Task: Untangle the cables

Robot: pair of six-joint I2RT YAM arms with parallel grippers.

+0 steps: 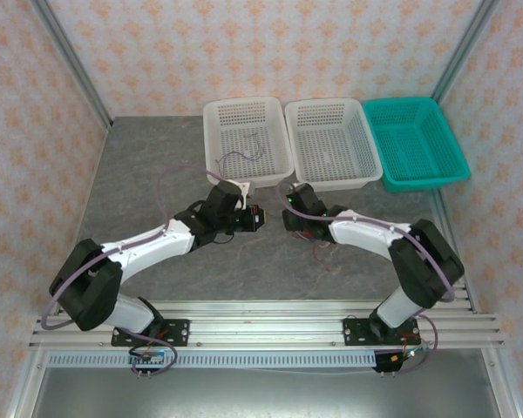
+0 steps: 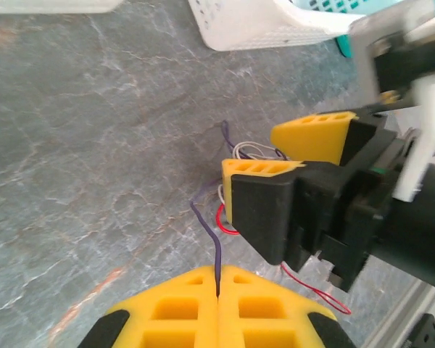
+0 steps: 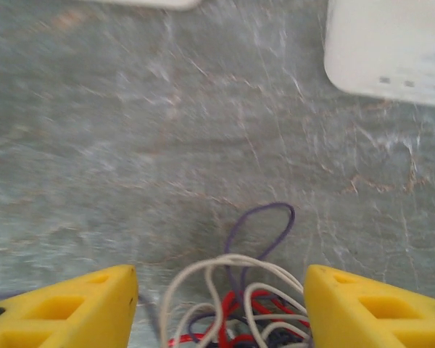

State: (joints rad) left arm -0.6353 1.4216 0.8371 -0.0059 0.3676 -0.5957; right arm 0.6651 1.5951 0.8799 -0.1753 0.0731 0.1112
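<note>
The cables (image 3: 235, 304) lie in a tangle of white, red and purple strands on the grey table, and a purple loop (image 3: 275, 210) sticks out ahead of it. My right gripper (image 3: 221, 308) stands open, a yellow finger on each side of the tangle. My left gripper (image 2: 219, 274) is shut on a purple cable (image 2: 206, 225) that runs from its tips toward the right gripper (image 2: 255, 154). A red cable (image 2: 312, 290) trails on the table beside it. From above, the left gripper (image 1: 253, 218) and right gripper (image 1: 289, 216) face each other closely at the table's middle.
Three baskets stand along the back: a white basket (image 1: 211, 139) with a thin dark cable (image 1: 244, 155) in it, a second white basket (image 1: 327, 103), and a teal basket (image 1: 401, 103). A red strand (image 1: 321, 254) lies under the right arm.
</note>
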